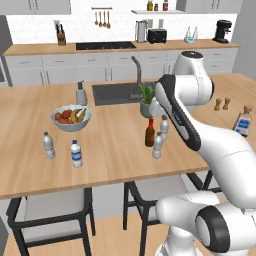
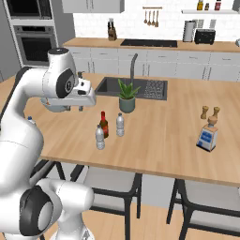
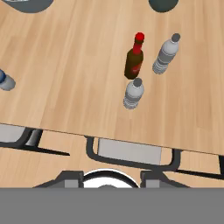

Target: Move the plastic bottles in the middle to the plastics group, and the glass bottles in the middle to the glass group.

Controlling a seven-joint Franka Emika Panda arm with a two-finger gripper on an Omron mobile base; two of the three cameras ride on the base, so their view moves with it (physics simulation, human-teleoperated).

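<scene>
Three bottles stand together in the middle of the wooden island. The slim dark brown glass bottle (image 1: 149,134) (image 2: 103,124) (image 3: 134,61) has a red neck and cap. One clear ribbed plastic bottle (image 1: 164,127) (image 2: 120,124) (image 3: 166,54) is beside it, and another (image 1: 157,146) (image 2: 100,137) (image 3: 133,92) is nearer the front edge. The plastics group is at the left: a plain water bottle (image 1: 48,145) and a blue-labelled one (image 1: 76,153) (image 3: 5,82). The flat blue-labelled glass bottle (image 1: 243,121) (image 2: 207,135) stands far right. My gripper (image 3: 109,180) hangs high above the front edge, open, holding nothing.
A fruit bowl (image 1: 71,117) sits at the left. A potted plant (image 1: 146,100) (image 2: 127,96) stands just behind the middle bottles, by the sink (image 1: 117,92). Two wooden shakers (image 1: 222,104) (image 2: 209,112) stand near the glass group. Stools (image 1: 50,210) are tucked under the front edge.
</scene>
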